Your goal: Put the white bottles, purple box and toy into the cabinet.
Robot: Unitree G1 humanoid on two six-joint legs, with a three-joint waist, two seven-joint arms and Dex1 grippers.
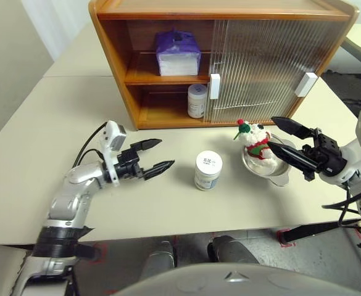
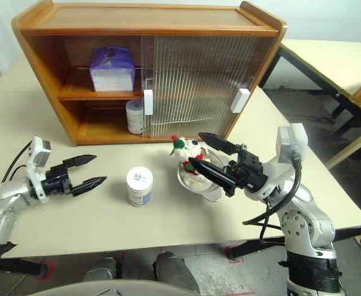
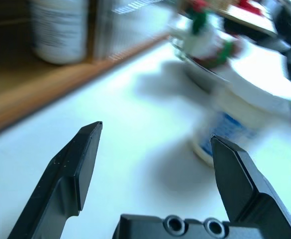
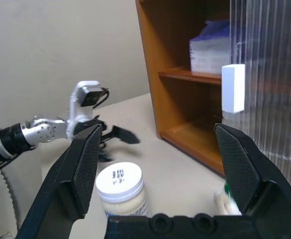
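We see the shelved white bottle (image 1: 197, 100) just left of the sliding door (image 1: 263, 65); steel bowl (image 1: 283, 174) mostly covered by toy (image 1: 256, 142).

Left arm (image 1: 75, 191), lower left of frame: silver metal links, black band at the base, looped black cable, white camera block (image 1: 113, 137) at the wrist.
Right arm (image 2: 297, 216), lower right: silver links, black cable, white camera block (image 2: 291, 142).
Both: black pointed two-finger jaws; two screws at the finger base.
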